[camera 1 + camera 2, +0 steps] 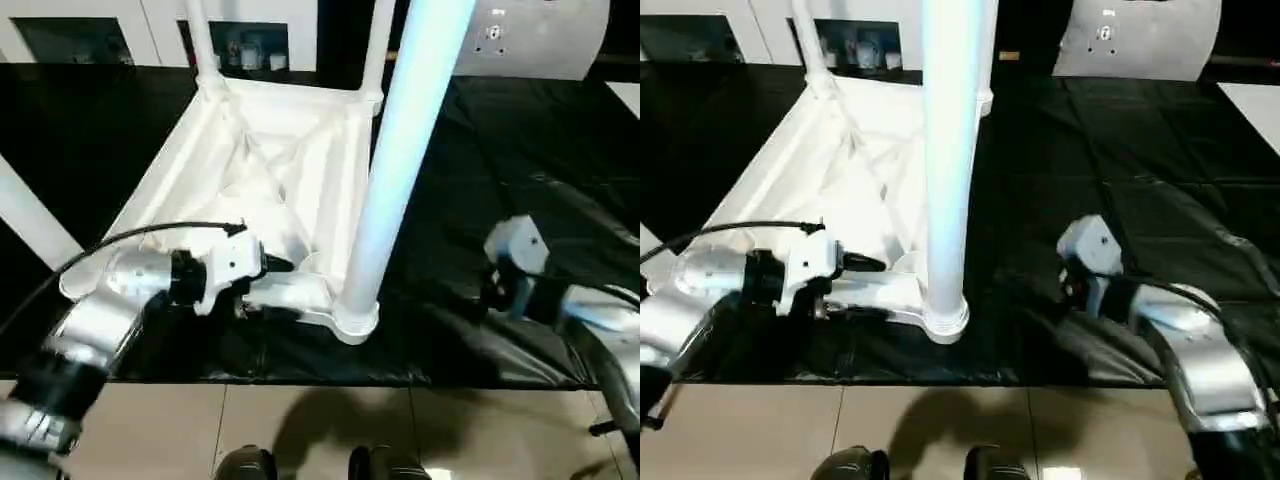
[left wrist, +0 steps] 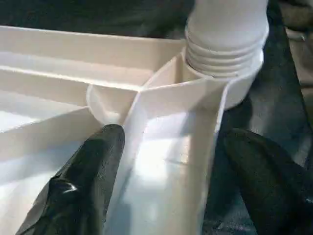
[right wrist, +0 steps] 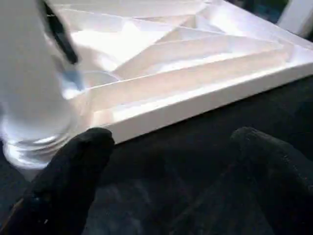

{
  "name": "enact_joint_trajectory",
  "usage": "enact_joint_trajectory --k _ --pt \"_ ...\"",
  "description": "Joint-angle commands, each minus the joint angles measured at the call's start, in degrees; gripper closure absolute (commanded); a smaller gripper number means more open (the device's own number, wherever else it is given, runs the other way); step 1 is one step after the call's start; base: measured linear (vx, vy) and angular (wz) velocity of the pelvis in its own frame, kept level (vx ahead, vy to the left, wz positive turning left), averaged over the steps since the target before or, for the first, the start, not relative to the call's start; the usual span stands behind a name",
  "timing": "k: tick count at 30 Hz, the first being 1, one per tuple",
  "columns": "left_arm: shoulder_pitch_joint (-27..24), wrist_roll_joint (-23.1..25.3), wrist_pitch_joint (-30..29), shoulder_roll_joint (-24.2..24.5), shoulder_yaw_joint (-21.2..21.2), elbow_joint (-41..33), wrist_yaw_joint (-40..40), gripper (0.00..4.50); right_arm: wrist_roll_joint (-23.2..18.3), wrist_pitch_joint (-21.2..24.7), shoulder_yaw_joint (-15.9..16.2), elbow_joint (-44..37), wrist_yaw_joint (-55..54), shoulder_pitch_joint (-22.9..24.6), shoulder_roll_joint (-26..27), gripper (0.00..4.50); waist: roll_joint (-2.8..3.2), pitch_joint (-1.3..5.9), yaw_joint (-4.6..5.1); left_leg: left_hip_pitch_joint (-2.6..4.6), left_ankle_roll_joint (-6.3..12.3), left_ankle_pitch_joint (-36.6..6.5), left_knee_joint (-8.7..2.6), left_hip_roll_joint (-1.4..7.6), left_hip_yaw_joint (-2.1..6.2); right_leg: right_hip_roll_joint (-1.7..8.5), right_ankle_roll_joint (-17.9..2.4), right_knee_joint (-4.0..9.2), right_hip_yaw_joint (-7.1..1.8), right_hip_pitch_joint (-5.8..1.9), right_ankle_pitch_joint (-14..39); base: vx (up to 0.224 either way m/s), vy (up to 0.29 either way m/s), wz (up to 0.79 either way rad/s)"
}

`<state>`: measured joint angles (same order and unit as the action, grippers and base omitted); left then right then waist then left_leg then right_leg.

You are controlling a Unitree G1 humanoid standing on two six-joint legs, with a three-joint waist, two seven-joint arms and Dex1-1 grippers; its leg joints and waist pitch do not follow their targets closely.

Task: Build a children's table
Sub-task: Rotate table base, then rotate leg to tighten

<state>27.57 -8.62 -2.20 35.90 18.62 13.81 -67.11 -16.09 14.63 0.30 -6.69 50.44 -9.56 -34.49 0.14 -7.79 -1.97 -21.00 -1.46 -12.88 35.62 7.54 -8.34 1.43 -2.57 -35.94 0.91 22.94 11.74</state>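
The children's table lies upside down on black cloth, ribbed underside up, its top [image 1: 250, 160] white. A thick leg [image 1: 400, 160] stands in the near right corner socket [image 1: 355, 320], and two more legs [image 1: 200, 40] rise from the far corners. Another leg [image 1: 30, 220] slants at the left edge, its lower end behind my left arm. My left gripper [image 2: 176, 137] is open astride the near rim wall beside that socket, one finger [image 2: 93, 171] inside the top and the other outside. To the right of the top, my right gripper [image 3: 171, 142] stands open over the cloth, holding nothing.
The black cloth [image 1: 500, 180] ends at the near edge, with tiled floor [image 1: 300, 420] below. A white cabinet with glass doors [image 1: 240, 40] stands behind the table top, and a pale grey box [image 1: 530, 35] sits at the back right.
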Motion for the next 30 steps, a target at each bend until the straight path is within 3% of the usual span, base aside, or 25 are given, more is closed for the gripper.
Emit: enact_joint_trajectory --k 1,6,7,9,17,26,30 --pt "1.7 0.6 1.2 -0.3 0.7 2.2 -2.4 1.18 -2.1 1.5 -0.8 -3.2 1.9 1.0 -1.4 0.00 0.03 4.28 -0.21 0.42 6.75 -1.0 -4.29 5.05 1.40 6.86 -14.9 4.00 -3.21 -3.66 2.4 0.000 0.000 0.00" --pt "4.2 -0.3 2.4 -1.6 0.8 5.7 -5.9 1.57 -4.9 3.3 -0.7 -9.1 5.3 4.7 -4.2 0.00 -0.04 3.99 -0.24 0.28 6.46 -1.8 -4.37 5.09 1.46 6.90 -14.6 4.23 -3.30 -3.64 3.8 0.000 0.000 0.00" --pt "4.3 -0.4 2.3 -1.6 1.0 5.9 -6.4 1.57 -5.3 3.6 -0.4 -9.9 6.1 5.3 -4.8 0.00 0.28 3.94 -0.28 0.30 6.40 -1.9 -4.39 5.11 1.53 6.94 -14.7 4.22 -3.27 -3.58 3.9 0.000 0.000 0.00" --pt "4.4 -0.7 1.8 -1.7 1.2 6.1 -7.7 1.69 -6.4 4.8 0.2 -12.1 7.7 6.5 -5.9 0.00 0.10 3.90 -0.18 0.23 6.61 -2.0 -4.48 5.24 1.61 6.98 -14.8 4.19 -3.24 -3.64 3.4 0.000 0.000 0.00" --pt "5.2 1.2 2.9 -1.9 2.1 8.0 -9.2 2.42 -6.8 6.3 1.1 -13.9 7.6 6.8 -6.5 0.00 -0.07 3.32 -0.12 0.35 5.55 -4.1 -4.82 5.33 1.70 7.09 -13.7 4.89 -3.35 -3.29 9.1 0.000 0.000 0.00" --pt "5.0 2.1 2.3 -2.6 2.4 8.7 -9.7 3.09 -7.0 7.2 1.4 -14.5 7.2 7.3 -6.4 0.00 0.26 3.33 -0.13 0.31 6.29 -2.5 -4.90 5.37 1.74 7.20 -14.5 4.70 -3.26 -3.35 4.9 0.000 0.000 0.00" --pt "4.8 1.6 0.9 -2.9 2.4 7.7 -10.6 3.37 -6.7 7.1 1.8 -14.2 7.1 7.3 -6.1 0.00 0.07 3.53 -0.10 0.33 7.06 -0.7 -4.95 5.49 1.69 7.25 -15.2 4.39 -3.18 -3.52 1.2 0.000 0.000 0.00"
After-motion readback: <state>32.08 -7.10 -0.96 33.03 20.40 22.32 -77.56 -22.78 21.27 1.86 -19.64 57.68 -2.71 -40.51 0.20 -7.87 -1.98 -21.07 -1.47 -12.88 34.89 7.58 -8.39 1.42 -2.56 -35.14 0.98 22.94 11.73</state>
